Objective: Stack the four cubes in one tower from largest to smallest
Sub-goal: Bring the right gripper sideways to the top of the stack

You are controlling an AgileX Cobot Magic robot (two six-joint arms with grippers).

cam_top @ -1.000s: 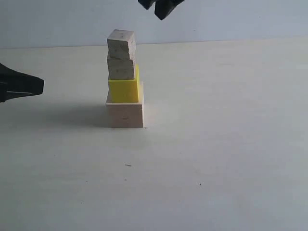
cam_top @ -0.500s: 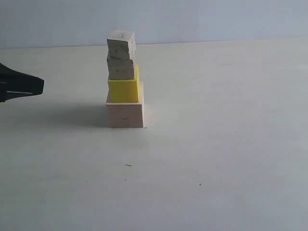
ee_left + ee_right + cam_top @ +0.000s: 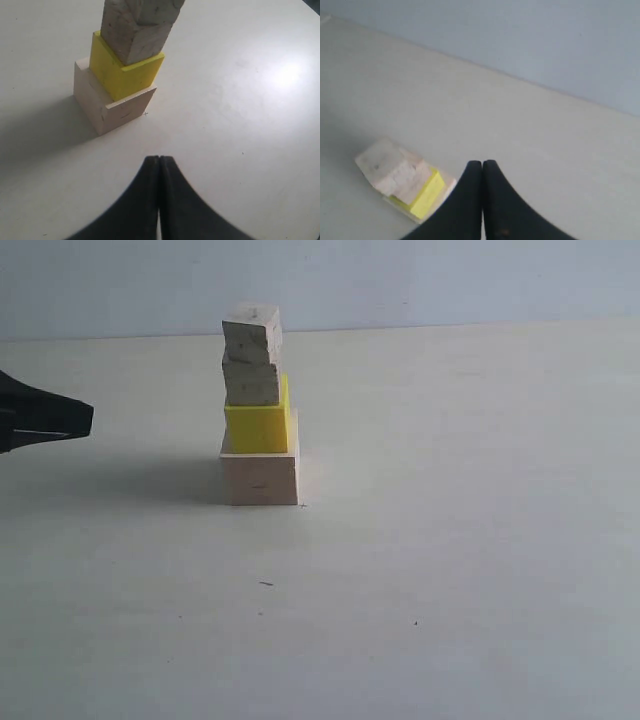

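all four cubes stand as one tower [image 3: 258, 405] near the table [image 3: 450, 540] far edge, apparently complete; my left pincer [image 3: 88, 419] hangs beside it, pinched together, my right pincer [image 3: 482, 163] likewise, both empty.

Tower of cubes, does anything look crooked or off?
Slightly. The top cube sits twisted on the small cube below, and both sit toward one edge of the yellow cube, not centred. Nothing has fallen.

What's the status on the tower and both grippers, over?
Left gripper shut, empty, beside tower. Right gripper shut, empty, clear. Tower standing, all four stacked, largest at bottom. Nothing blocking.
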